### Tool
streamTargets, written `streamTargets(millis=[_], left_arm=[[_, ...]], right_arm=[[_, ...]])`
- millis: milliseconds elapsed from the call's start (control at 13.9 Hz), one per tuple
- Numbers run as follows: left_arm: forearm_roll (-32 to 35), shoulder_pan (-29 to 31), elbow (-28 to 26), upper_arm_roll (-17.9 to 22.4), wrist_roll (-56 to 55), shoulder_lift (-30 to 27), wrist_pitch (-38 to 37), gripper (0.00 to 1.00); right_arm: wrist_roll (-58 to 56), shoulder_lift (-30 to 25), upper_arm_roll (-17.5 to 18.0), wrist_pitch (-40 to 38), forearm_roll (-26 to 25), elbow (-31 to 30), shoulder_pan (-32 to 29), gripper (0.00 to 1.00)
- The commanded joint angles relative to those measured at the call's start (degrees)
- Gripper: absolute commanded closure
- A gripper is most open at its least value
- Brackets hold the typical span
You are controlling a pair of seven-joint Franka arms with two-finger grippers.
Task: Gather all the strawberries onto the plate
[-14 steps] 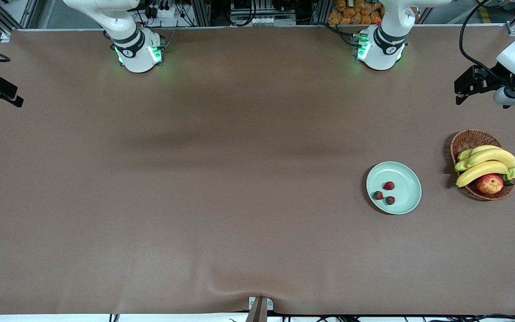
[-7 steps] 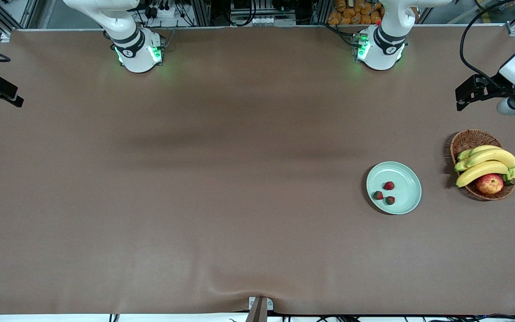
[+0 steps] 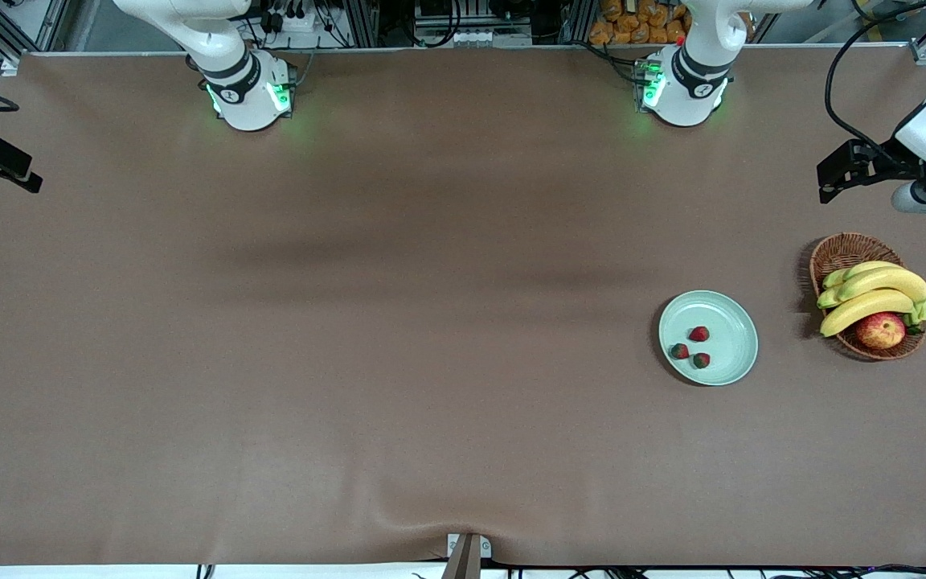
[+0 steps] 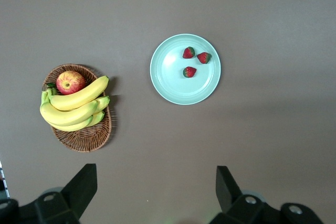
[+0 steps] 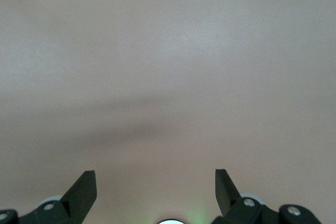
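Already all three strawberries (image 3: 693, 348) lie on the plate (image 3: 732, 322) beside the basket (image 3: 837, 251), unmoved, so collecting looks finished, while left gripper (image 4: 156, 184) and right gripper (image 5: 156, 184) hang with fingers open, empty.

Both grippers' fingers (image 4: 84, 184) cut off by wrist-view edges.

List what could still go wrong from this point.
1. All three strawberries lie close together on the plate; a nudge to its rim could roll them off.
2. The open left end effector hangs above the table near the basket, whose bananas overhang the rim; a low pass might knock them.
3. The right end effector, open, waits over bare table.
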Motion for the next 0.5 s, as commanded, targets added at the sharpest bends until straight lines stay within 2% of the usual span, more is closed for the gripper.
streamTargets(millis=[0,216,431], left_arm=[[-0.97,0.04,0.85,0.65,-0.08,0.75,0.10,0.00],[-3.77,0.04,0.59,3.45,1.59,0.92,2.38,0.00],[-3.87,0.04,0.50,3.73,0.64,1.19,2.39,0.00]], right_arm=[[-0.53,0.75,0.04,-0.97,-0.70,1.54,0.07,0.00],[-0.53,0.75,0.04,-0.97,-0.70,1.54,0.07,0.00],[-0.53,0.75,0.04,-0.97,-0.70,1.54,0.07,0.00]])
